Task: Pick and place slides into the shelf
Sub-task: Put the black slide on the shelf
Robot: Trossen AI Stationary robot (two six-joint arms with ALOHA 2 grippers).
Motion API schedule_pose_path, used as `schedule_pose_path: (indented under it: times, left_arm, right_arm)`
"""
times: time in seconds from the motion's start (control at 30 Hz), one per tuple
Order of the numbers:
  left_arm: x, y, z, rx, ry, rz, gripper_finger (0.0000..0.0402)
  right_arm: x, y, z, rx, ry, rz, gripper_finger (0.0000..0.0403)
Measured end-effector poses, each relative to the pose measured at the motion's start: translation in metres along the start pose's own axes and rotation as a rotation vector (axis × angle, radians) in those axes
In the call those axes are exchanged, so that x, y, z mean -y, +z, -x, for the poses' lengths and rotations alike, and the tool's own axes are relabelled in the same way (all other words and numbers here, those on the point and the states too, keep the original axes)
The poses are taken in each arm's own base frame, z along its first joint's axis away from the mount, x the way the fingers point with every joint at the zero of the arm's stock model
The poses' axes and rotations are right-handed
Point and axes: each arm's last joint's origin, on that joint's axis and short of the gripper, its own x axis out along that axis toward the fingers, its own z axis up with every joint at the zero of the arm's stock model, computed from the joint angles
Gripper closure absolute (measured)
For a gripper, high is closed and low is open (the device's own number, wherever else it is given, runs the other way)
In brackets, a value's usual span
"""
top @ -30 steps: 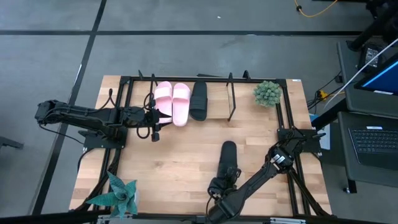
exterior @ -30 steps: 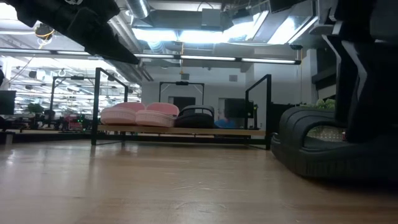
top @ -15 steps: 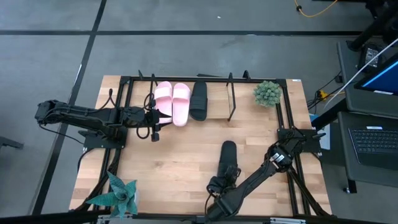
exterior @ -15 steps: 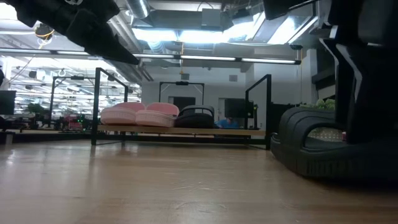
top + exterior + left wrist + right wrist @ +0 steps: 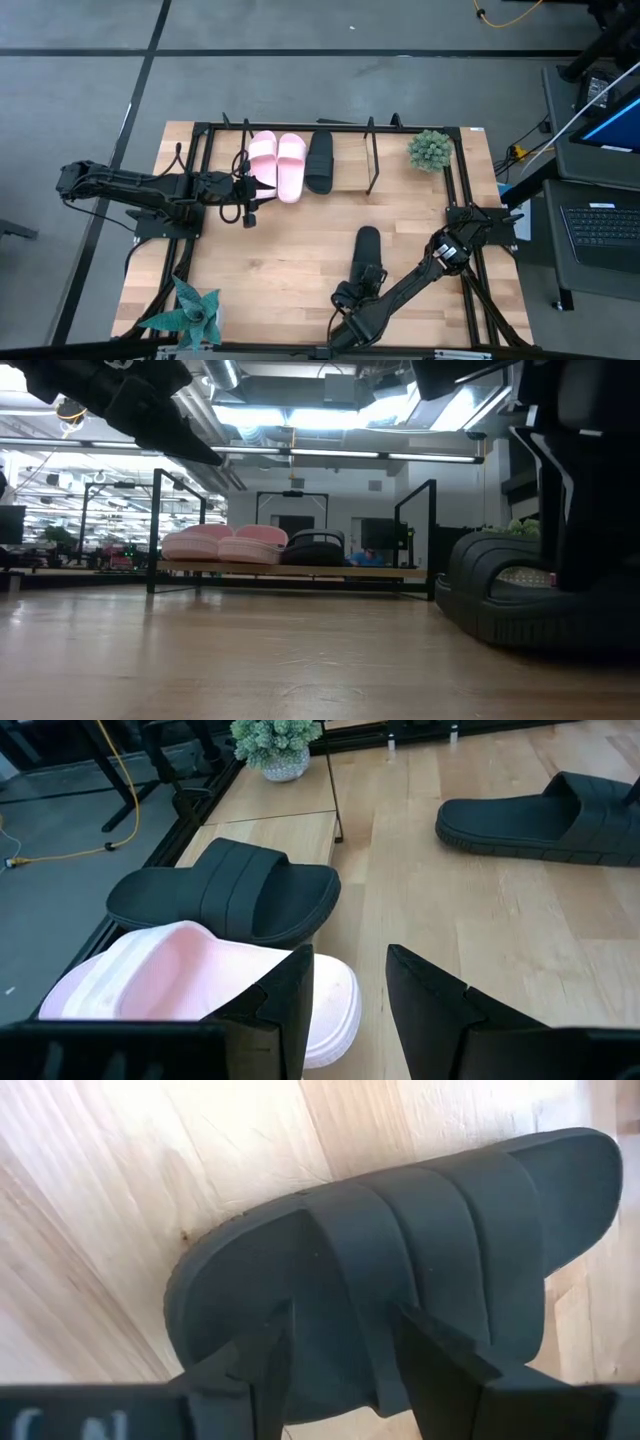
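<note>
Two pale pink slides and one black slide rest sole-down side by side on the shelf at the table's far side. Another black slide lies flat on the tabletop toward the near right. My right gripper is open and slants down over that slide's near end. In the right wrist view its fingers stand on either side of the toe-side part of the ribbed strap. My left gripper hangs open just in front of the pink slides, with nothing between its fingers. My right gripper comes at the black slide's strap from above, slanting down, with open fingers astride it. The slide lies flat on the table. I cannot tell whether the fingers touch it.
A small green potted plant stands at the far right of the table, beside the shelf. A teal spiky plant stands at the near left corner. Bare wooden tabletop lies between the shelf and the near edge.
My right gripper has tipped and turned a little over the black slide on the table. The slide has stayed where it was.
</note>
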Motion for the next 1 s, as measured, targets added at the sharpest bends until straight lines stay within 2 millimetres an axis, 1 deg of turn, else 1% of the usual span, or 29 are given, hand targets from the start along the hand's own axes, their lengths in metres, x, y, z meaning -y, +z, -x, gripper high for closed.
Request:
schedule_pose_path:
  times: [0.5, 1.0]
  left_arm:
    - [0.0, 0.0, 0.0, 0.0, 0.0, 0.0, 0.0281]
    - [0.0, 0.0, 0.0, 0.0, 0.0, 0.001, 0.0281]
  right_arm:
    - [0.0009, 0.0044, -0.0017, -0.003, 0.011, -0.014, 0.0235]
    - [0.0008, 0.0046, -0.0019, -0.001, 0.01, -0.014, 0.0235]
